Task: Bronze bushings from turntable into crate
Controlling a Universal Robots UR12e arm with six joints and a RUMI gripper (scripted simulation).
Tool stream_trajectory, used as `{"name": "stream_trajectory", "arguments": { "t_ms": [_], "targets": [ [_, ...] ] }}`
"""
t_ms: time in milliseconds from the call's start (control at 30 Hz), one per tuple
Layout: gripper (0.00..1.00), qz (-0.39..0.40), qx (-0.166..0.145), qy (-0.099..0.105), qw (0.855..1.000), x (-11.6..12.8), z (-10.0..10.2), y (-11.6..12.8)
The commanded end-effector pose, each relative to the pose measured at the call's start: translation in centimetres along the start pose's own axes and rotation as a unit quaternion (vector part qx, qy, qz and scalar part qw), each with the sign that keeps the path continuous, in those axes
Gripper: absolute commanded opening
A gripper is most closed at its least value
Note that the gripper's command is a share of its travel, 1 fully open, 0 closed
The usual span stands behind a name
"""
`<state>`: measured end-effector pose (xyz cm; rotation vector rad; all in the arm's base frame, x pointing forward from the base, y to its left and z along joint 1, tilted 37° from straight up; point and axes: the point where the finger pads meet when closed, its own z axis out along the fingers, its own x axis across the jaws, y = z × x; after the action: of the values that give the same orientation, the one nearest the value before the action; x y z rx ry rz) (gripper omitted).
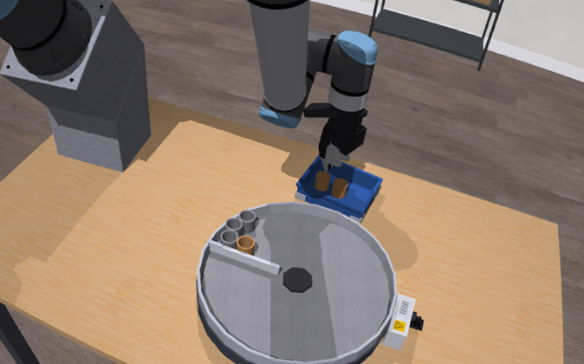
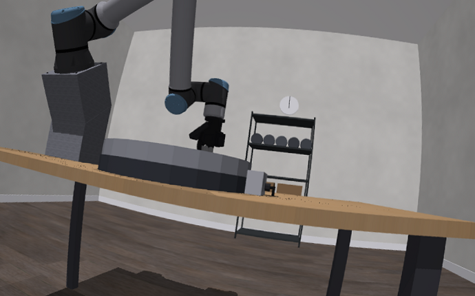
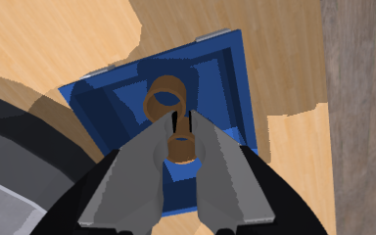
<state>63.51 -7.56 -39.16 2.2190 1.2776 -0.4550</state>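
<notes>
The blue crate (image 1: 331,188) stands on the table just behind the turntable (image 1: 296,288). Two bronze bushings lie inside it, one on the left (image 1: 321,180) and one on the right (image 1: 339,188). My gripper (image 1: 332,161) hangs over the crate, its fingers almost closed with a thin gap and nothing gripped. In the wrist view the fingertips sit above a small bronze bushing (image 3: 181,149), beside a larger tilted one (image 3: 166,98). On the turntable, one bronze bushing (image 1: 245,244) stands with three steel bushings (image 1: 235,227) behind a divider bar (image 1: 244,258).
The turntable has a raised rim and a black hub (image 1: 297,279). A white control box (image 1: 400,322) sits on its right side. The arm's grey pedestal (image 1: 94,88) stands at the table's back left. A shelf rack (image 1: 435,20) stands on the floor behind.
</notes>
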Motion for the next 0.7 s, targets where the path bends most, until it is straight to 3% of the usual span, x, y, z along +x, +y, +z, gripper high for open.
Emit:
{"name": "stream_trajectory", "arguments": {
  "t_ms": [0, 333, 667],
  "targets": [
    [0.06, 0.0, 0.0, 0.0, 1.0, 0.0, -1.3, 0.0],
    [0.06, 0.0, 0.0, 0.0, 1.0, 0.0, -5.6, 0.0],
    [0.06, 0.0, 0.0, 0.0, 1.0, 0.0, -6.6, 0.0]
  ]
}}
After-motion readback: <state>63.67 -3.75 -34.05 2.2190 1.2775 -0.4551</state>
